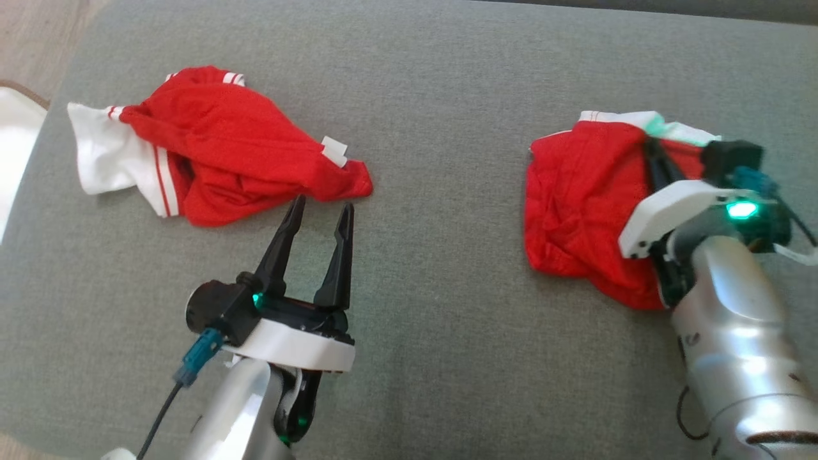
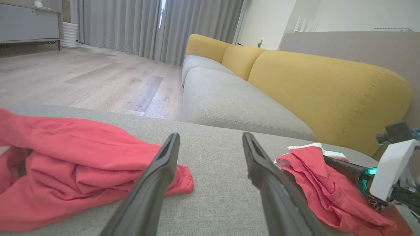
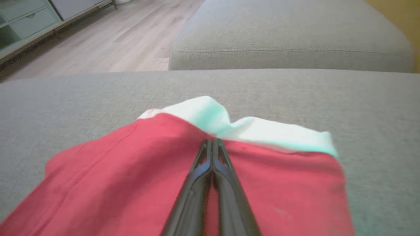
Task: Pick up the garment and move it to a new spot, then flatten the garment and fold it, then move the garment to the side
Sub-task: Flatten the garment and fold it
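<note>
Lying crumpled on the grey cushion (image 1: 434,96), the right garment (image 1: 575,204) and the left garment (image 1: 236,147) are seen well apart, both red and white. The right gripper (image 3: 211,144) fingers are pressed together at the right garment's red/white seam; whether cloth is caught can't be told. The left gripper (image 1: 324,206) is held with fingers spread, tips just short of the left garment.

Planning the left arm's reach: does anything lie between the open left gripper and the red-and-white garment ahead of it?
Nothing visible: bare grey cushion separates the left gripper from the near red corner of the left garment.
</note>
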Tool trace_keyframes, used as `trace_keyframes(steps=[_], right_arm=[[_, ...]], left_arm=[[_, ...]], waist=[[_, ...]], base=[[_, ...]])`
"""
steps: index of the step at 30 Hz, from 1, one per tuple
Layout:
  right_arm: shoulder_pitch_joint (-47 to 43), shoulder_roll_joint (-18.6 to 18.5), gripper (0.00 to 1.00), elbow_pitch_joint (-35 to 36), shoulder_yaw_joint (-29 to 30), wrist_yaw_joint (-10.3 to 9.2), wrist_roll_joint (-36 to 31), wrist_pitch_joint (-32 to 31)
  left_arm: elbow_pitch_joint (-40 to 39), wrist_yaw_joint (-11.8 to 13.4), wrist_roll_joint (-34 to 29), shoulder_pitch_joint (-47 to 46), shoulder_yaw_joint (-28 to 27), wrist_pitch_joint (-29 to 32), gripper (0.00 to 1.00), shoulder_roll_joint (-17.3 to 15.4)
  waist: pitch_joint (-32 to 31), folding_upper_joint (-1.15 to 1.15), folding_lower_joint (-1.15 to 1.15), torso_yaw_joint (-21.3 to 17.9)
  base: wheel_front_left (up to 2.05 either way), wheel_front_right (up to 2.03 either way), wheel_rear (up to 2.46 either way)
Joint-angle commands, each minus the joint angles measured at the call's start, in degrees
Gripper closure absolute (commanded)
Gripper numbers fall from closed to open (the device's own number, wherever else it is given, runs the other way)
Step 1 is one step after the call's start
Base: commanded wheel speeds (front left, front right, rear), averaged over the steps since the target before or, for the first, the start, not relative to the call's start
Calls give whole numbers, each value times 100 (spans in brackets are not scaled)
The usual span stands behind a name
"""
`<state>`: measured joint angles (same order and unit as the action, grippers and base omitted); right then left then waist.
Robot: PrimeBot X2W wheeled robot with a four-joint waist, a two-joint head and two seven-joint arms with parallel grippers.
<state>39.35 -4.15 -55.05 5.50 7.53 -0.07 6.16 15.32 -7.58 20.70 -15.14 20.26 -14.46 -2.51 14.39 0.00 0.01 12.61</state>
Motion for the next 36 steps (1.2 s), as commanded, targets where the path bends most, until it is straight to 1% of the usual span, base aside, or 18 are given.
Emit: trace_keyframes(steps=[1, 2, 5, 7, 12, 14, 16, 19, 23, 25, 27, 32, 36], right_arm=[[235, 88, 100, -117, -352, -4, -21, 113], [235, 88, 100, -117, -352, -4, -21, 113], [300, 116, 100, -473, -872, -4, 118, 174], [311, 122, 100, -601, -1241, -4, 376, 275], [279, 125, 100, -515, -2083, -4, 1133, 591], [216, 125, 100, -491, -2458, -4, 1402, 574], [183, 126, 100, -534, -2761, -4, 1530, 536], [200, 126, 100, -587, -2995, -4, 1698, 575], [290, 126, 100, -544, -2981, -4, 1844, 767], [297, 113, 100, -460, -2837, -4, 1900, 836], [272, 19, 100, -300, -2671, -4, 1869, 870], [-145, -305, 100, 735, -1955, -4, 1560, 881], [-777, -398, 100, 1560, -1451, -4, 1117, 882]], left_arm=[[-159, 10, 57, -207, -146, -54, 0, -37], [-159, 10, 57, -207, -146, -54, 0, -37], [-154, 10, 85, -206, -125, -54, 0, -37], [-134, 10, 107, -195, -103, -54, 0, -37], [-87, 9, 129, -149, -93, -54, 0, -37], [-78, 9, 127, -132, -106, -54, 0, -37], [-69, 9, 121, -113, -122, -54, 0, -37], [-72, 10, 116, -86, -166, -54, 0, -37], [-81, 11, 84, -38, -269, -54, 0, -37], [-83, 11, 62, -4, -330, -54, 0, -37], [-102, 10, 48, 28, -404, -54, 0, -37], [-150, 10, 0, 134, -586, -54, 0, -37], [-185, 11, -17, 245, -706, -54, 0, -37]], waist=[[9, 0, -1, 35], [9, 0, -1, 35], [-10, 0, -1, 58], [-45, 0, -1, 70], [-134, 0, -1, 33], [-170, 0, -1, 0], [-209, 0, -1, -47], [-276, 0, -1, -151], [-418, 0, -1, -360], [-525, 0, -1, -483], [-629, 0, -1, -607], [-894, 0, -1, -929], [-1066, 0, -1, -1138]], base=[[0, 0, 0], [0, 0, 0], [0, 0, 0], [0, 0, 0], [0, 0, 0], [0, 0, 0], [0, 0, 0], [0, 0, 0], [0, 0, 0], [0, 0, 0], [0, 0, 0], [0, 0, 0], [0, 0, 0]])
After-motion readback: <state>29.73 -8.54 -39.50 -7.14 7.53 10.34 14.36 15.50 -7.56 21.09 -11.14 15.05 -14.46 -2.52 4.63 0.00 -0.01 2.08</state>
